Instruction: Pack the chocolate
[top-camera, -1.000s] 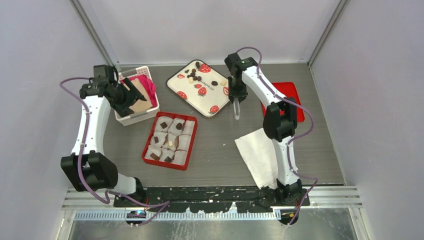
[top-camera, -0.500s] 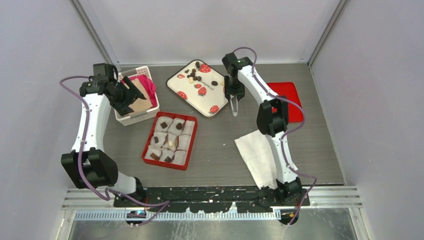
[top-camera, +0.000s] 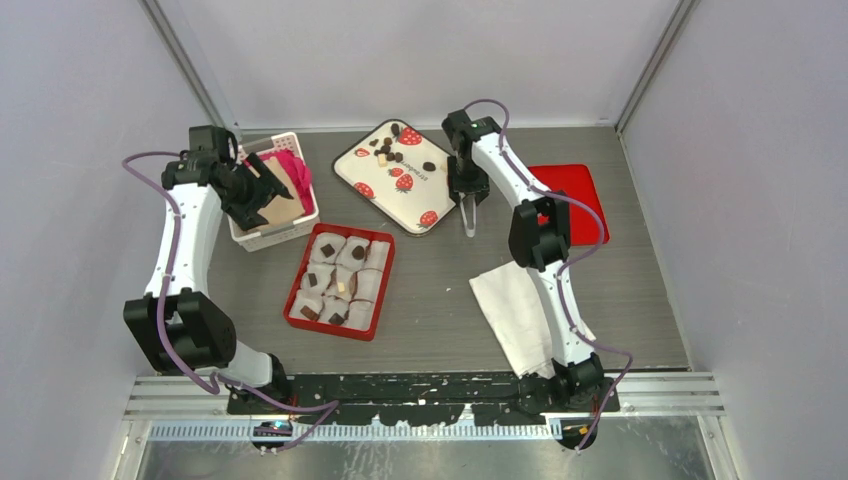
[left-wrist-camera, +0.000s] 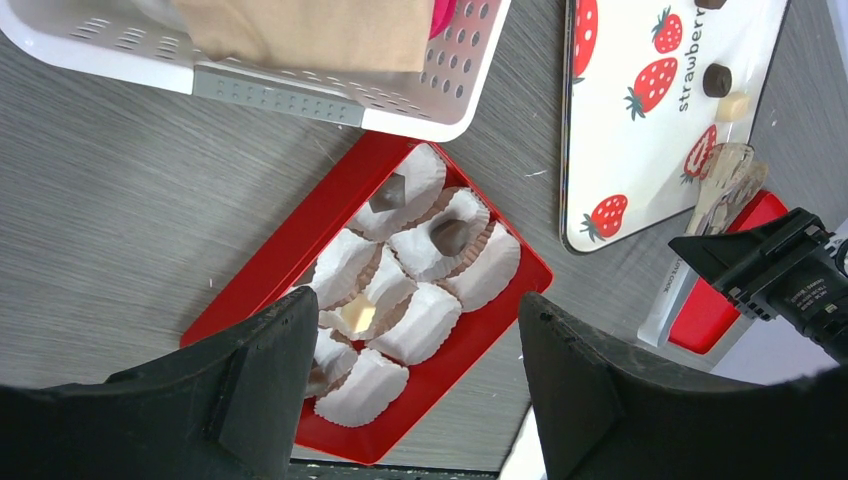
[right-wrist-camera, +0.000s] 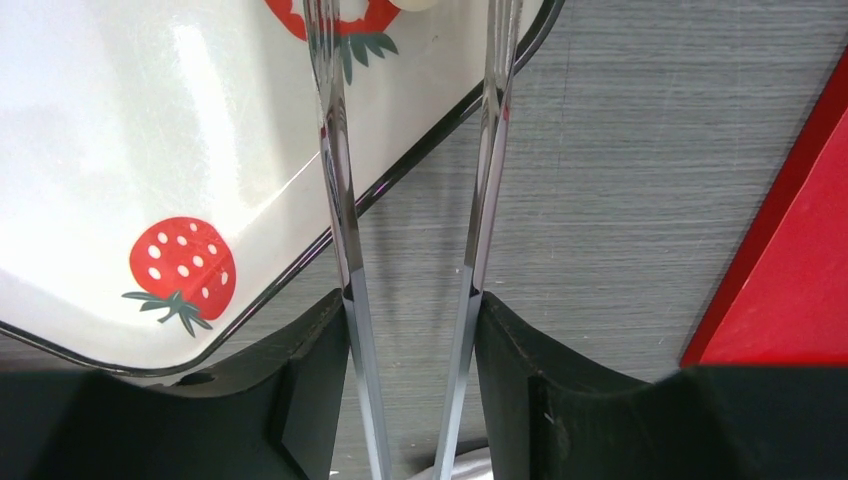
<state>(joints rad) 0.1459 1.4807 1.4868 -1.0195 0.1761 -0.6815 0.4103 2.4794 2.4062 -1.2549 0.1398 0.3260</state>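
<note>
A: Right gripper (right-wrist-camera: 412, 300)?
B: Clamped on the tongs (right-wrist-camera: 335, 150), one blade against each finger. Blade tips stand apart, nothing clearly between them. There's a pale bit at the very top of the wrist view, cut off, so I can't tell if it's a piece.
A: Left gripper (left-wrist-camera: 418, 305)?
B: Jaws wide apart, empty. It hangs over the basket (left-wrist-camera: 300, 95), camera looking down at the box (left-wrist-camera: 280, 262).
A: Where's the chocolate (top-camera: 387, 145)?
B: Loose pieces are clustered at the far end of the tray (right-wrist-camera: 120, 120), mostly dark, a couple cream. A few more sit in cups (left-wrist-camera: 490, 272) in the box. Several cups look empty.
A: Step?
B: I'd say it's going for the next piece. The tips are over the tray's near right corner and the cluster is farther in.
A: How to do it well?
B: Cross above the rim, not into it. Straddle one piece that stands apart from the rest and close gently. Small rounded bits will likely squirt out if pinched hard or off centre. Lift straight up before carrying.
A: Edges, room?
B: The tray's rim runs right under the blades and could catch them. A red lid (top-camera: 575, 190) lies just beside, on the right. A napkin (top-camera: 515, 300) is nearer the bases. Bare table (right-wrist-camera: 620, 150) between tray and box gives an open path. The basket is near the box's far left corner and the left arm is there too, so better to bring the piece in from the right.
</note>
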